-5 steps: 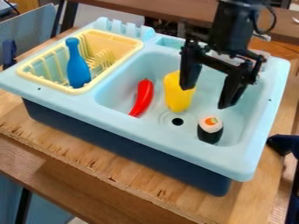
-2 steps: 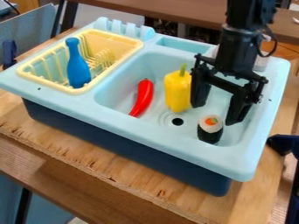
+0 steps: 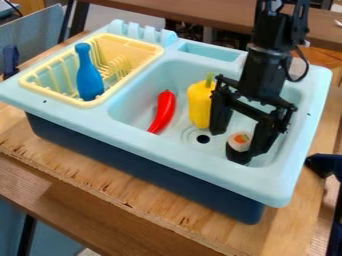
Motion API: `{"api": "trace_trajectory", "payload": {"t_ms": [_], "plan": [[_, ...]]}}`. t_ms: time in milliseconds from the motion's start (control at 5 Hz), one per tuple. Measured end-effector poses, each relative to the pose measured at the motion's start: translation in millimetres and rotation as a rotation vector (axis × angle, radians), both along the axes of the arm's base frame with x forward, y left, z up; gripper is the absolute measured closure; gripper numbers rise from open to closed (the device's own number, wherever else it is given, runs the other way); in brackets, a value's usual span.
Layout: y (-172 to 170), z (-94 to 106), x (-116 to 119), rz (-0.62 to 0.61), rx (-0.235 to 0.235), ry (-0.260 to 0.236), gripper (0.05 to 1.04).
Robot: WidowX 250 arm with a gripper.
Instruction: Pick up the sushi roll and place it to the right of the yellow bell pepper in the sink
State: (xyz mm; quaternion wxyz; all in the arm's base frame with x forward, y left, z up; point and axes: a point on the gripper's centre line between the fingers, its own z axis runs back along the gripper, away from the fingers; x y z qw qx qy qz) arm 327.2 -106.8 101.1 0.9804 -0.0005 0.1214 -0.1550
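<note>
Black and white, the sushi roll [image 3: 237,144] sits in the sink [image 3: 167,145]. The gripper [image 3: 238,142] has its fingers spread wide; one hides the roll's side. I can't tell if they touch. Farther back, the other covers the yellow pepper's [image 3: 198,107] edge.

my black arm comes in from the top edge and hangs steeply down, its gripper [image 3: 235,141] low, the two fingers [image 3: 221,116] spread well apart, pointing downward.
</note>
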Motion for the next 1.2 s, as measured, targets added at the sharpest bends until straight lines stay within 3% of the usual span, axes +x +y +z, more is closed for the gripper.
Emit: {"api": "trace_trajectory", "payload": {"t_ms": [400, 800, 1000, 1200], "plan": [[-2.0, -4.0, -2.5, -0.022, -0.025, 0.008, 0.128], [0.7, -4.0, 8.6, -0.008, -0.021, -0.015, 0.680], [1.1, -4.0, 9.0, -0.003, -0.021, -0.017, 0.780], [4.8, -3.5, 9.4, 0.005, -0.010, -0.015, 0.797]]}}
